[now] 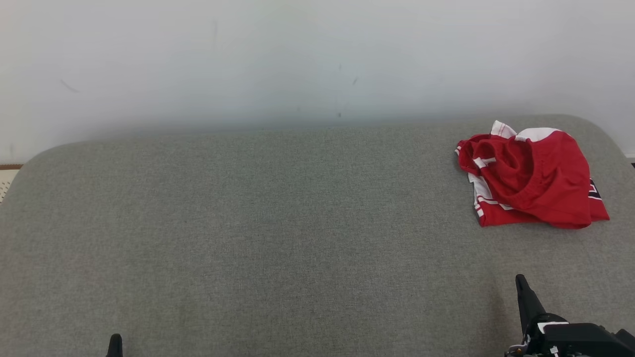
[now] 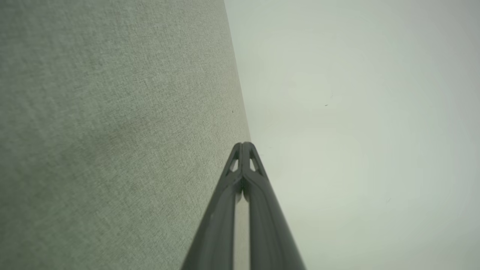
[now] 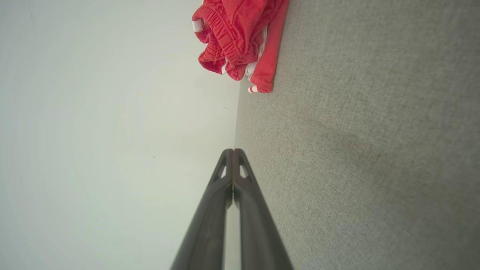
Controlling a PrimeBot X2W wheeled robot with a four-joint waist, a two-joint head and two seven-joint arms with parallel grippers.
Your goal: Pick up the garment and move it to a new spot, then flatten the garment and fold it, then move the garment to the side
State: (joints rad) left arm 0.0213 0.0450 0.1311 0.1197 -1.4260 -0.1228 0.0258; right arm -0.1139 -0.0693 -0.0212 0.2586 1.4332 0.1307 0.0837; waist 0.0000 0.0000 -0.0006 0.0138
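A red garment (image 1: pixel 531 181) with white stripes lies crumpled at the far right of the grey fabric surface (image 1: pixel 278 233). The right wrist view has the garment (image 3: pixel 240 41) at its top, well ahead of the fingers. My right gripper (image 1: pixel 521 283) is at the lower right, below the garment and apart from it; its fingertips (image 3: pixel 233 152) press together, shut on nothing. My left gripper (image 1: pixel 115 342) peeks in at the bottom left, far from the garment. Its fingers (image 2: pixel 243 144) are also shut and empty.
A pale wall (image 1: pixel 297 59) rises behind the grey surface, whose far corners are rounded. A strip of floor (image 1: pixel 7 176) shows past the left edge.
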